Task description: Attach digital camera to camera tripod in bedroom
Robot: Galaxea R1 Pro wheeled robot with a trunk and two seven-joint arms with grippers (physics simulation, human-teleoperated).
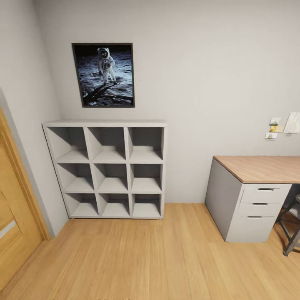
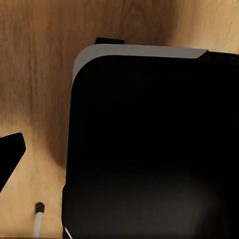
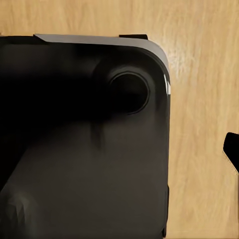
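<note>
1. Facing a pale wall, the head view takes in a grey nine-cubby shelf unit [image 1: 106, 168] on the light wood floor [image 1: 158, 258], against the wall.
2. Above it hangs a dark-framed astronaut poster [image 1: 103, 75].
3. At the right, a wood-topped desk with grey drawers [image 1: 258, 196], a dark stool [image 1: 291, 229] just beside it.
4. Both wrist views look down on the robot's black rounded base [image 2: 149, 149] over floor; whether either pincer is spread or pressed together, I cannot tell.
5. Camera and tripod: whereabouts unknown.

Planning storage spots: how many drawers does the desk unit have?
3, stacked on the grey drawer unit under the wooden desktop: top, middle, bottom. The desk runs past the picture's right edge, so more may be hidden.
</note>
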